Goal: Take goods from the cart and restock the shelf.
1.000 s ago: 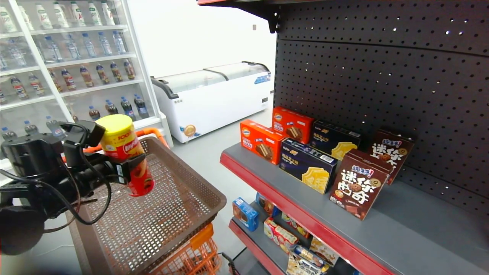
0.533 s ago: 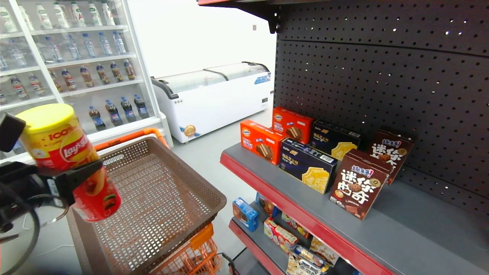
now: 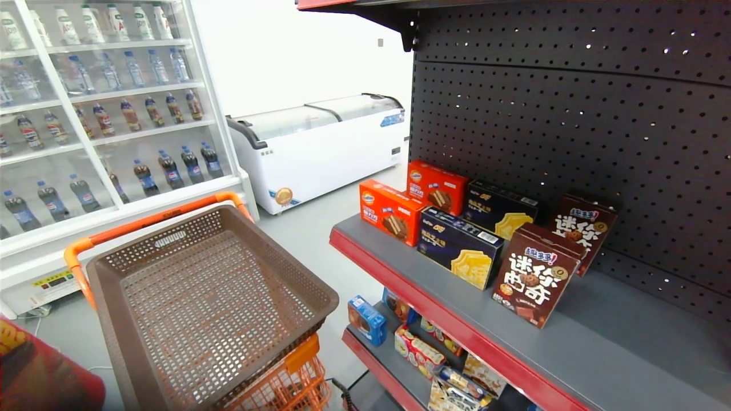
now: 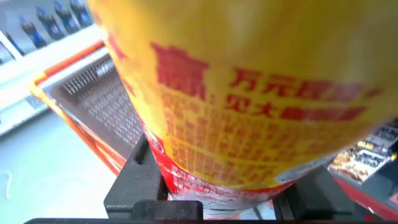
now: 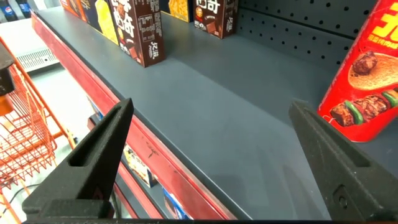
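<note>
1 second earlier the left gripper [image 4: 217, 202] had held the chip can [image 4: 249, 93] high over the cart basket [image 3: 285, 257]. Half a second later it had swung away from the shelf [image 3: 599, 342]. By now just a red slice of the can showed at the near corner of the head view. That retreat bared the whole brown basket, the orange cart handle [image 3: 143, 224] and the foot of the drinks fridge [image 3: 114, 114].

The grey shelf board, red along its front edge and backed by black pegboard [image 3: 571, 114], lay directly under the right gripper [image 5: 211, 155]. The fridge and a white chest freezer [image 3: 320, 148] stood on the grey floor, beyond the basket from the left gripper.

The basket sat beyond and below the left gripper. Ahead of the right gripper stood 2 brown boxes [image 3: 534, 279]. Farther along the shelf were 2 dark blue boxes [image 3: 460, 245] and then 2 orange boxes [image 3: 391, 210]. A 2nd red can [image 5: 367, 81] stood upright on the board, near 1 of the right gripper's fingertips.

The left gripper's 2 black fingers [image 4: 134, 186] pressed against either side of the chip can. The right gripper's fingers stood wide apart with nothing between them.
</note>
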